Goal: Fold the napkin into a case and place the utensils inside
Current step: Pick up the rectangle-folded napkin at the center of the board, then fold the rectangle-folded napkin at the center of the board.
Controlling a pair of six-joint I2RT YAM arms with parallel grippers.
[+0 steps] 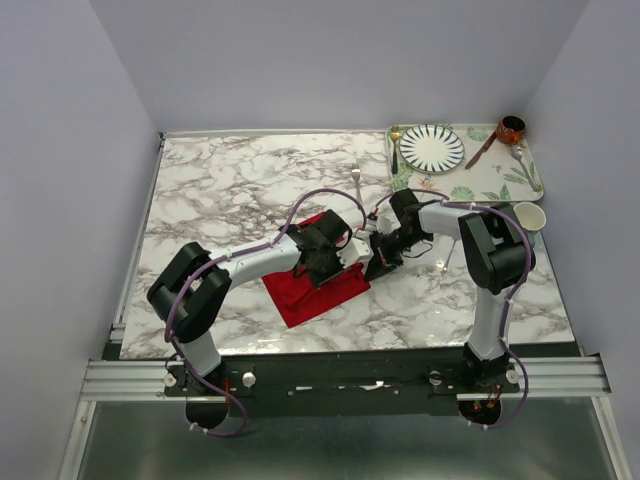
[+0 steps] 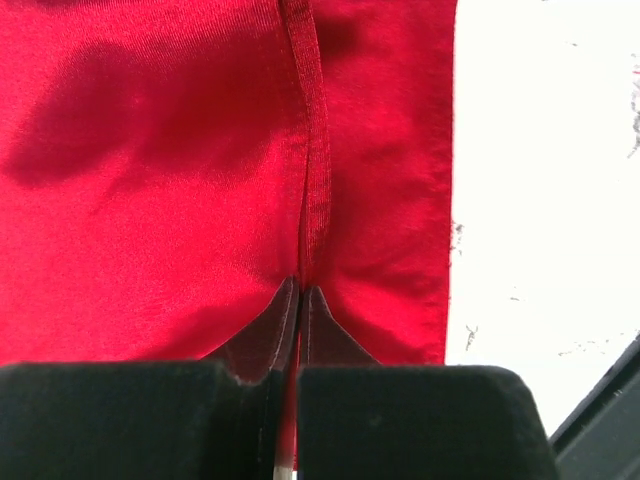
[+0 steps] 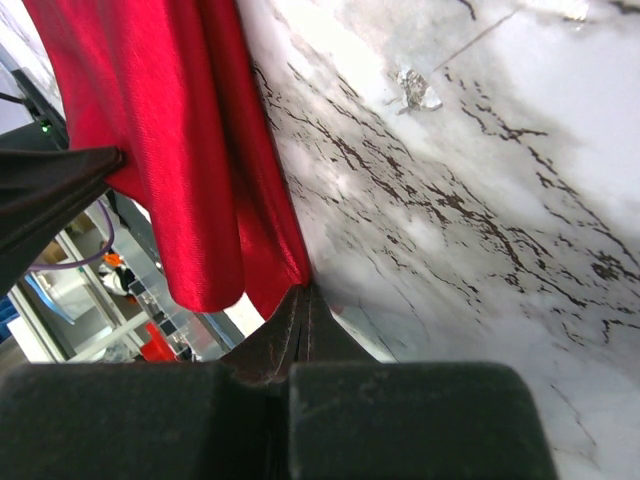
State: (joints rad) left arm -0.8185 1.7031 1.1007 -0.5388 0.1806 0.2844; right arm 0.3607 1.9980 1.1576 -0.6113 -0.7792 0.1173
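Left pincer (image 2: 301,290) pinching napkin (image 2: 150,200) seam, right pincer (image 3: 303,295) pinching its edge, arms converging.

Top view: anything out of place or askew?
Napkin lies skewed to the table edges, part folded, pinched by the left hand and right hand. Fork lies alone, off the tray. Nothing spilled or damaged.

no text, label, brand, number or sign can be read in any of the views, whether on the red napkin (image 2: 150,180), the marble table (image 1: 230,190) or the patterned tray (image 1: 500,180).
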